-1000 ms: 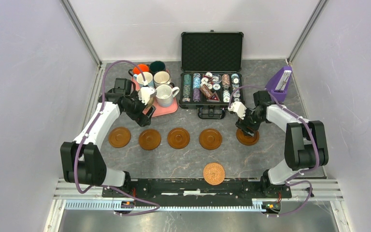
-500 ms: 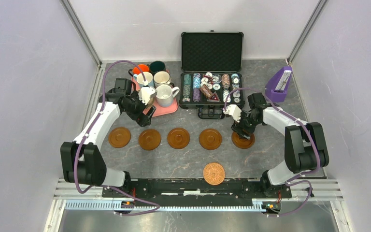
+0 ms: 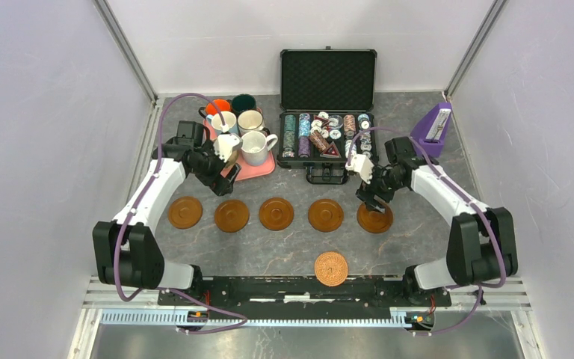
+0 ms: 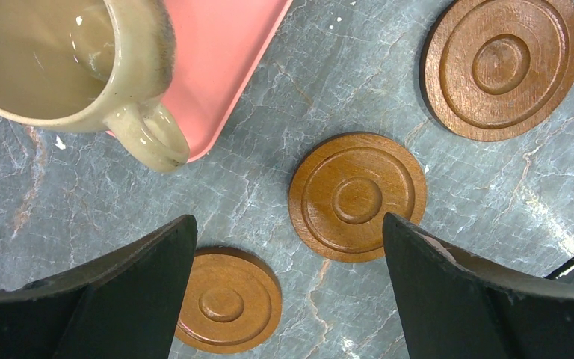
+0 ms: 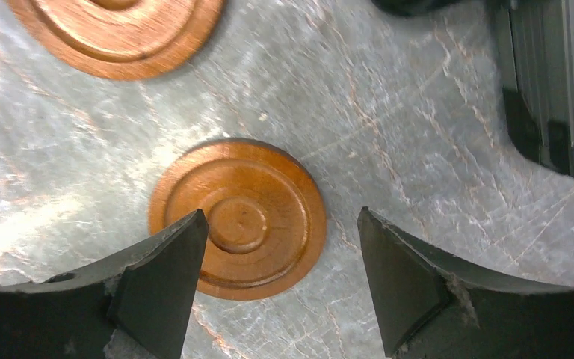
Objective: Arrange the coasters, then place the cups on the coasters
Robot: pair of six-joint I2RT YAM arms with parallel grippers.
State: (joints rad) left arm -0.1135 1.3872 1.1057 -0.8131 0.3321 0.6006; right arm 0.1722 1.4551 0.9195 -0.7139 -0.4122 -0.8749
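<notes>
Since a second ago the right gripper (image 3: pixel 368 197) has slid the fifth brown coaster (image 3: pixel 374 218) leftward, tightening the row in front of the chip case (image 3: pixel 327 81). Its jaws now stand apart over the disc, which lies flat and released. The left gripper (image 3: pixel 223 178) hangs wide open and empty, left of the case by the pink tray (image 3: pixel 260 170) of cups (image 3: pixel 248 133). The fourth brown coaster (image 3: pixel 331 268), in front of the case, probably comes next

Pale lilac wall panels (image 3: pixel 37 112) close the left, right and top of the frame, joined by slanting metal posts (image 3: pixel 123 48). A grey marbled tabletop (image 3: pixel 269 247) fills the centre, and a ribbed metal rail (image 3: pixel 299 318) runs along the bottom.
</notes>
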